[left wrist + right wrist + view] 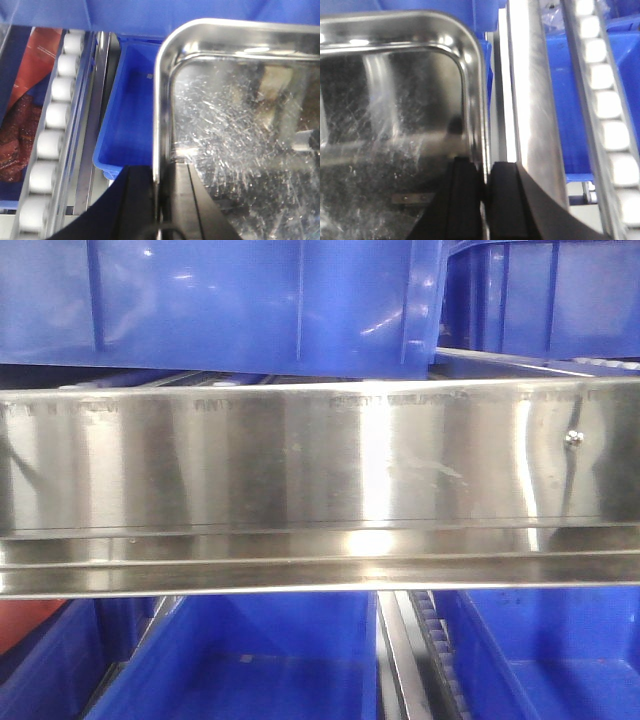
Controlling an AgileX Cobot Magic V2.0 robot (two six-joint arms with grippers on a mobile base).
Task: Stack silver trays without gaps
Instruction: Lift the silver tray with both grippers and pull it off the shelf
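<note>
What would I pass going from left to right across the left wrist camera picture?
Red packets → white rollers → blue bin → silver tray.

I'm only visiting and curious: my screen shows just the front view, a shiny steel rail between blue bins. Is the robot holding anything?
Observer: Yes. The left wrist camera shows the left gripper pinching the left rim of a silver tray.
Operator: And the other arm?
Observer: The right gripper clamps the right rim of a silver tray, near a rounded corner. I cannot tell whether it is the same one.
Operator: Does the tray look new?
Observer: Hardly. Its bottom is covered in fine scratches.
</note>
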